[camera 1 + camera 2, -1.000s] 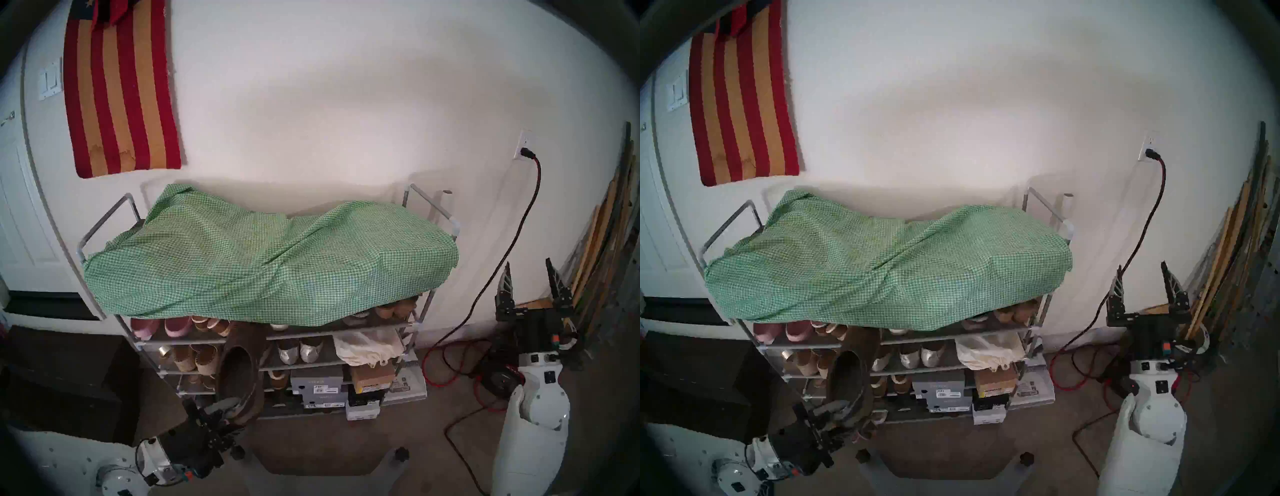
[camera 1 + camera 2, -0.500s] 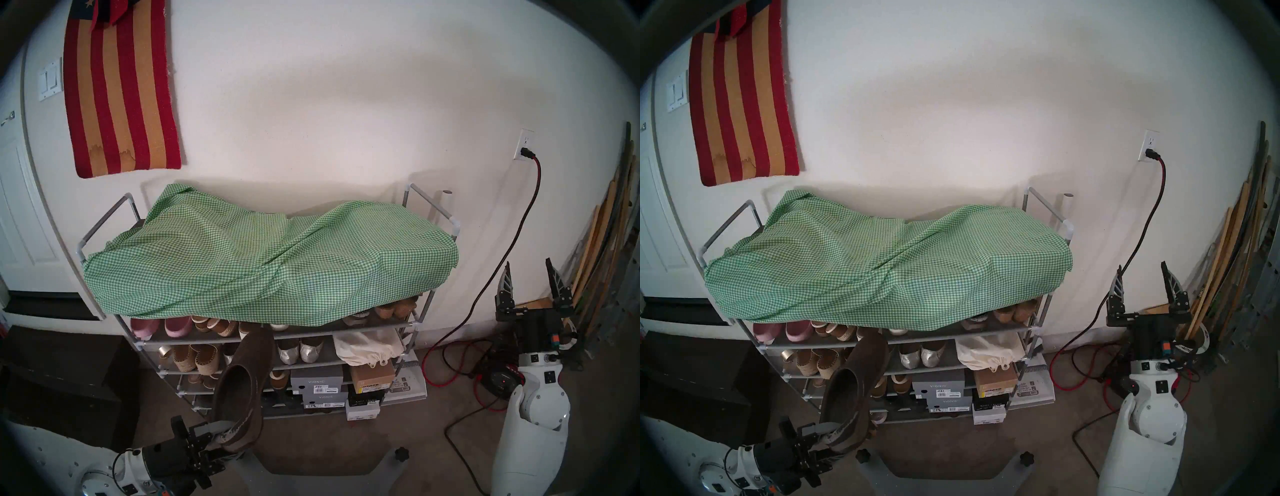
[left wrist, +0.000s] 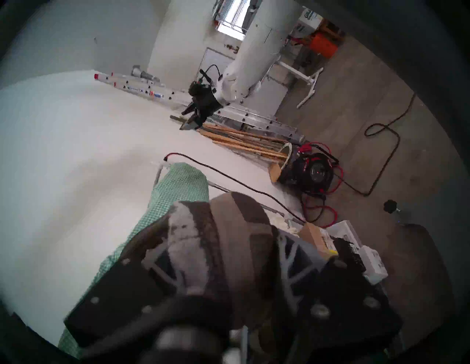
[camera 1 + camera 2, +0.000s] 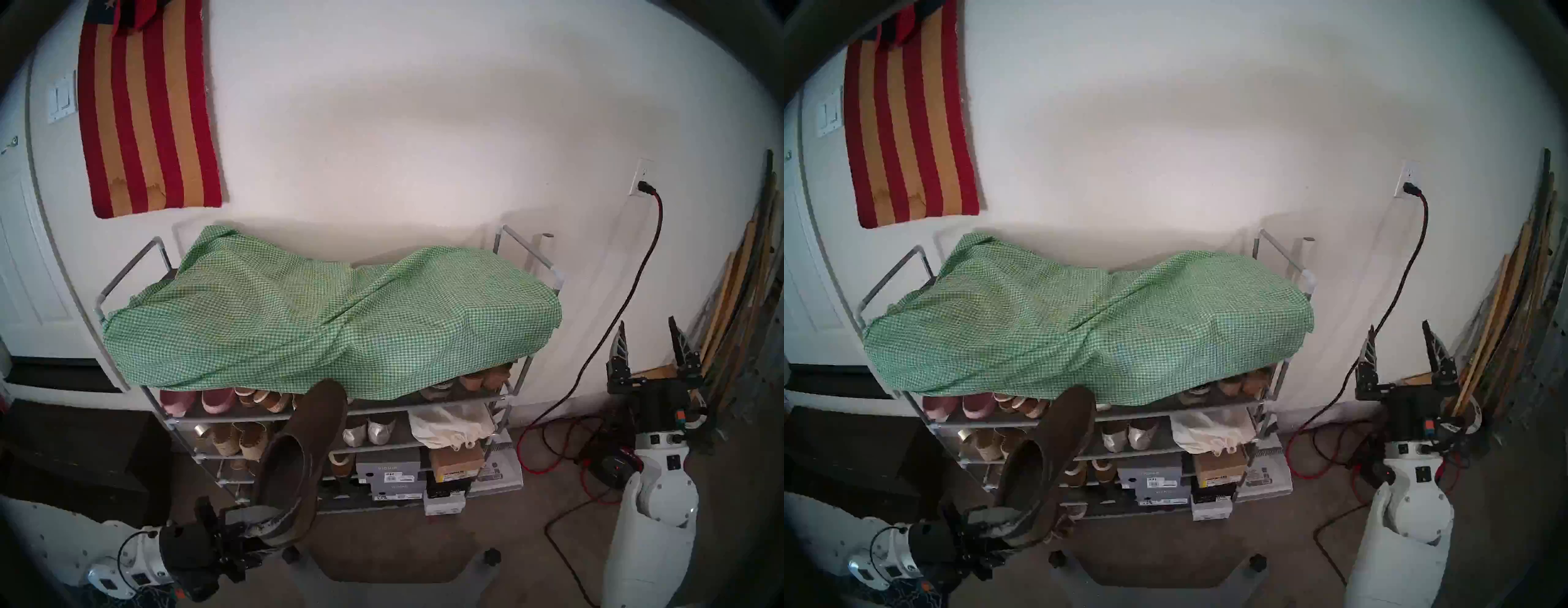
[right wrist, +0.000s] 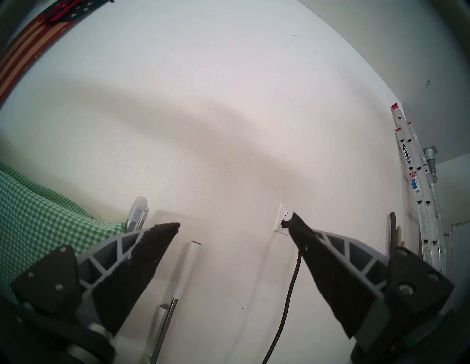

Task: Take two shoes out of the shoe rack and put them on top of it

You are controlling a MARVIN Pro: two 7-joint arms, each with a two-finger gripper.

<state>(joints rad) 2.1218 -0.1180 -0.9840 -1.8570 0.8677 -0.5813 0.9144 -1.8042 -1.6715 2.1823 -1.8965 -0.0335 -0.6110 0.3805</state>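
Observation:
My left gripper (image 4: 263, 524) is shut on the heel of a dark brown suede clog (image 4: 305, 446) with worn pale trim. It holds the clog in the air in front of the grey shoe rack (image 4: 449, 401), toe up against the lower edge of the green-white gingham cloth (image 4: 331, 314) that covers the rack's top. The clog (image 3: 229, 228) fills the left wrist view between the fingers (image 3: 162, 256). It also shows in the head right view (image 4: 1055, 446). I cannot pick out the second clog. My right gripper (image 4: 647, 335) is open and empty, right of the rack, pointing up at the wall (image 5: 234, 221).
The shelves hold pink shoes (image 4: 199, 399), tan espadrilles (image 4: 237, 439), silver flats (image 4: 369, 429), a white bag (image 4: 449, 424) and shoe boxes (image 4: 390, 471). Red cables (image 4: 547, 450) lie on the floor. Planks (image 4: 738, 305) lean at the right. A dark box (image 4: 76, 467) stands at the left.
My left gripper has lifted the clog: its toe rose from the middle shelves to the cloth's lower edge, and the wrist swung left. The right arm has not moved.

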